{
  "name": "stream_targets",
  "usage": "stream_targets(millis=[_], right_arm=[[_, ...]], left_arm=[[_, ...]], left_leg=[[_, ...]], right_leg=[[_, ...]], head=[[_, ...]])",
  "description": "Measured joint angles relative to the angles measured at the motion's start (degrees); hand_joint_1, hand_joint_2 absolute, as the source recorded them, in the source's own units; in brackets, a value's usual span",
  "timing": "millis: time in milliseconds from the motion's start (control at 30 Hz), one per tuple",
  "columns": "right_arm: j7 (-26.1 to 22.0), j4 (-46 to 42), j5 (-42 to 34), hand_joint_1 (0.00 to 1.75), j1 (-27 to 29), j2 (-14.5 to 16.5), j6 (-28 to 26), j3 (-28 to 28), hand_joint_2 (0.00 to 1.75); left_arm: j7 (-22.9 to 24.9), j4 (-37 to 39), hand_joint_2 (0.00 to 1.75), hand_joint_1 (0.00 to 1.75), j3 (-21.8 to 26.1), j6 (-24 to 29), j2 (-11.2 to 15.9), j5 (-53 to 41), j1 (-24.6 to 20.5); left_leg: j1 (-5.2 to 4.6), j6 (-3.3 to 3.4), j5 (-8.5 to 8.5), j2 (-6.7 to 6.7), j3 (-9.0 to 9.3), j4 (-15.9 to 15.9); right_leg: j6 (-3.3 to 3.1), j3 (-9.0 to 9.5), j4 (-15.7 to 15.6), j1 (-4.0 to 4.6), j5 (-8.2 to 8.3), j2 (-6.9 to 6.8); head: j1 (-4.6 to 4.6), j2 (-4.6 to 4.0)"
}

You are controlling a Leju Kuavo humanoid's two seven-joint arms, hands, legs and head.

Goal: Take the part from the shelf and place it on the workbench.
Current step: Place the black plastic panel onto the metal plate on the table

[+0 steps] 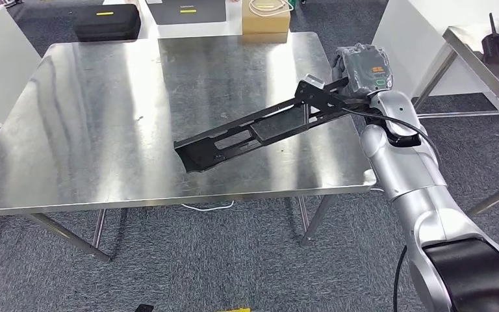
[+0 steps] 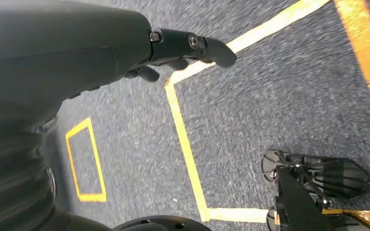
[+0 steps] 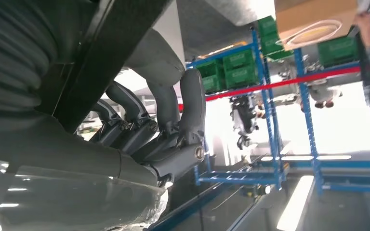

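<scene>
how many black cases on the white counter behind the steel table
2: one black case lies at the far left with a yellow label; another lies beside the cardboard box, cut by the frame edge. More may lie beyond view.

The part (image 1: 253, 130) is black, the workbench (image 1: 104, 130) is shiny silver, the floor (image 2: 270, 110) is grey with yellow lines (image 2: 185, 144), the shelf (image 3: 270, 96) is blue with green bins (image 3: 231, 67)

Bench (image 1: 104, 130): brushed stainless steel, glossy, reflective. Part (image 1: 253, 130) on it: matt black metal. Cardboard box (image 1: 266, 19) behind bench. Floor (image 1: 234, 260): rough grey carpet.
</scene>
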Motion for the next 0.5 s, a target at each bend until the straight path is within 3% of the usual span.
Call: stream_targets(millis=[67, 133, 200, 233, 267, 333, 367, 433, 500], right_arm=[[-0.1, 1.2, 0.0, 1.75, -0.6, 0.5, -0.1, 0.0, 1.75], [-0.1, 2.1, -0.1, 1.75, -1.0, 0.8, -0.2, 0.0, 1.75], [-0.1, 2.9, -0.1, 1.75, -1.3, 0.8, -0.2, 0.0, 1.75], [-0.1, 3.2, -0.1, 1.75, -1.3, 0.9, -0.3, 0.0, 1.75], [-0.1, 3.5, -0.1, 1.75, -1.3, 1.0, -0.3, 0.0, 1.75], [-0.3, 3.9, -0.2, 1.75, -1.6, 1.2, -0.5, 0.0, 1.75], [-0.4, 4.3, -0.3, 1.75, -1.9, 1.2, -0.7, 0.0, 1.75], [-0.8, 5.2, -0.7, 1.75, -2.9, 1.4, -1.3, 0.0, 1.75], [-1.4, 6.6, -1.2, 1.75, -3.9, 1.9, -1.7, 0.0, 1.75]], left_arm=[[0.0, 0.0, 1.75, 0.00, 0.0, 0.1, 0.2, 0.0, 0.1], [0.1, 0.0, 1.75, 0.00, 0.0, 0.1, 0.3, 0.0, 0.1], [0.1, 0.0, 1.75, 0.00, 0.0, 0.1, 0.3, 0.0, 0.1], [0.1, 0.0, 1.75, 0.00, -0.1, 0.1, 0.3, 0.0, 0.1], [0.1, 0.0, 1.75, 0.00, -0.1, 0.1, 0.3, 0.0, 0.1], [0.1, 0.0, 1.75, 0.00, -0.1, 0.2, 0.4, 0.0, 0.1], [0.1, 0.0, 1.75, 0.00, -0.1, 0.2, 0.4, 0.0, 0.0], [0.1, 0.0, 1.75, 0.00, -0.1, 0.4, 0.4, 0.0, -0.1], [0.0, 0.0, 1.75, 0.00, -0.1, 0.6, 0.4, -0.1, -0.2]], left_leg=[[-0.06, -0.61, -1.31, 3.33, -1.12, 2.4], [0.26, -1.14, -4.34, 7.30, -4.37, 9.0], [0.93, -1.72, -6.22, 8.38, -8.26, 15.4], [1.24, -2.01, -5.64, 8.59, -9.00, 16.0], [1.51, -2.26, -4.05, 8.92, -8.48, 14.2], [1.68, -2.44, -0.17, 10.52, -4.85, 6.6], [1.55, -2.28, 0.99, 11.19, -3.30, 3.5], [1.09, -1.64, 1.30, 11.51, -2.27, 1.2], [0.89, -0.75, 1.32, 10.34, -2.18, 0.9]], right_leg=[[-0.92, 0.70, -0.3, -0.58, -0.08, -1.42], [-1.82, 1.35, -0.4, -0.41, -0.47, -2.69], [-2.16, 1.83, -0.4, -0.14, -0.95, -4.08], [-2.12, 2.01, -0.3, -0.11, -1.23, -4.75], [-1.94, 2.20, -0.2, -0.12, -1.54, -5.38], [-1.37, 2.61, 0.2, -0.10, -2.29, -6.46], [-0.99, 2.73, 0.4, 0.15, -2.67, -6.94], [-0.24, 2.87, 0.5, 0.66, -3.21, -7.75], [0.50, 3.03, 0.4, 0.90, -3.59, -8.45]], head=[[-0.31, 0.00], [-0.61, 0.00], [-0.64, 0.00], [-0.68, 0.00], [-0.69, 0.00], [-0.71, 0.00], [-0.63, 0.00], [-0.37, 0.00], [-0.13, 0.00]])
